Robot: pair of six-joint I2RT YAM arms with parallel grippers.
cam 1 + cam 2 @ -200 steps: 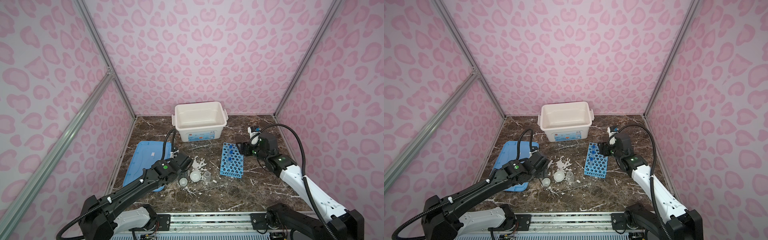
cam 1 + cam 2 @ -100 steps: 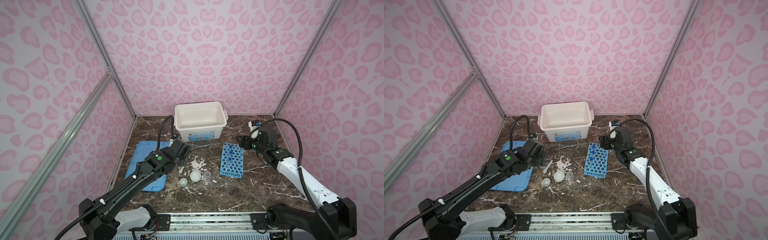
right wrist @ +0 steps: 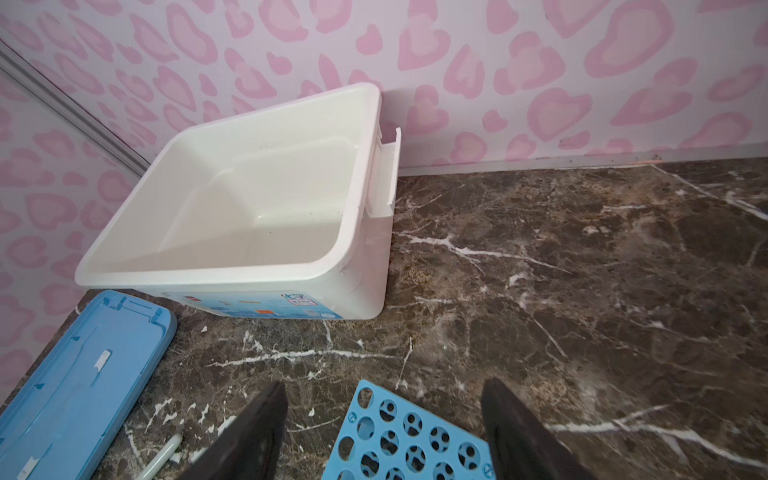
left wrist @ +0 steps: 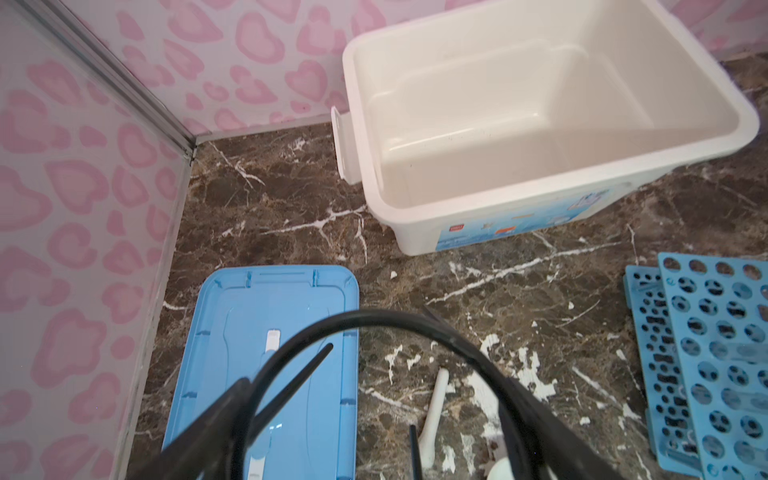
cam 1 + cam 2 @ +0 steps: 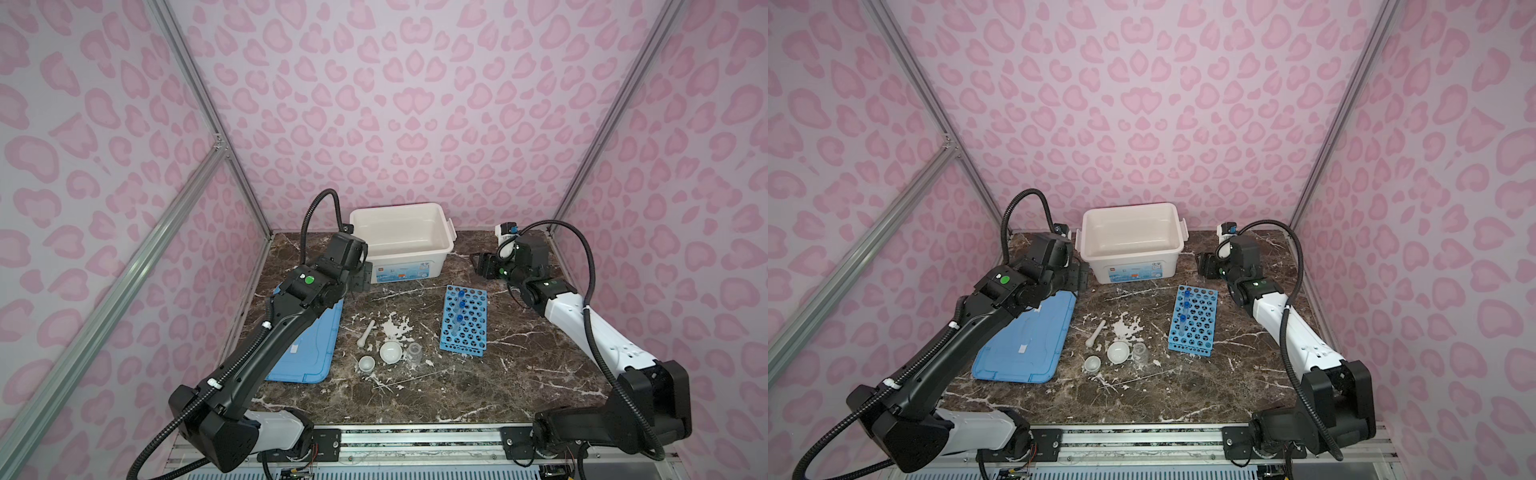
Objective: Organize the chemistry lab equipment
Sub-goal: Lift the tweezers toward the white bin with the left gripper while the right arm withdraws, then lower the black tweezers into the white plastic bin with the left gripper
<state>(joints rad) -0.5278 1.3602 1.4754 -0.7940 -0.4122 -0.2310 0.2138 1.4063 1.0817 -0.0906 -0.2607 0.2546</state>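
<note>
Black wire ring stand point(image 4: 365, 318), thin and round, gripped between left fingers point(image 4: 540, 440).

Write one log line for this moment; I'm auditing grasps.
left gripper: holding black wire ring stand, near white box | right gripper: open, empty, near blue rack

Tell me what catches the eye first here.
An empty white box sits at the back centre of the marble table, a blue lid lying flat to the left. A blue rack with blue-capped tubes lies right of centre, and the left gripper holds a black ring stand near the box.
</note>
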